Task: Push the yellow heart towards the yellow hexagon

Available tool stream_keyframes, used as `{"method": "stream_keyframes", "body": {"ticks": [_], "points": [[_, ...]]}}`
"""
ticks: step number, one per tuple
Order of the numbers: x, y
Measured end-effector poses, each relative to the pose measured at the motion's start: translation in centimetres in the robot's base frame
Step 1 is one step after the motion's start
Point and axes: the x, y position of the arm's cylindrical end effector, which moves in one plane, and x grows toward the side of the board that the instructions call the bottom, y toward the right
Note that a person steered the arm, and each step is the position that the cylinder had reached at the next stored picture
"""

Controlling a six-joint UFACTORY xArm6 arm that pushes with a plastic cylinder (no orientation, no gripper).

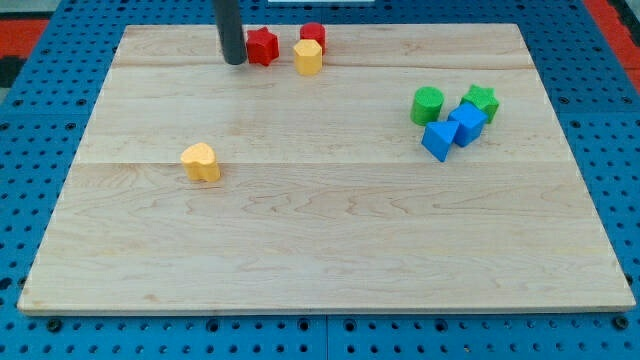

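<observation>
The yellow heart (201, 162) lies on the wooden board at the view's left of centre. The yellow hexagon (308, 57) stands near the view's top, right of the red star (262, 46) and just below the red cylinder (313, 35). My tip (234, 60) is at the view's top, just left of the red star and far above the yellow heart, a little to its right. It touches neither yellow block.
At the view's right sits a cluster: a green cylinder (427, 105), a green star (481, 100), and two blue blocks (466, 124) (438, 140). The board (330, 240) rests on a blue perforated table.
</observation>
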Motion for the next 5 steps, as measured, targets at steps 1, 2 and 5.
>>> {"method": "stream_keyframes", "body": {"ticks": [1, 2, 5], "points": [[-1.2, 3.0], [-1.7, 3.4], [13.9, -5.9]]}}
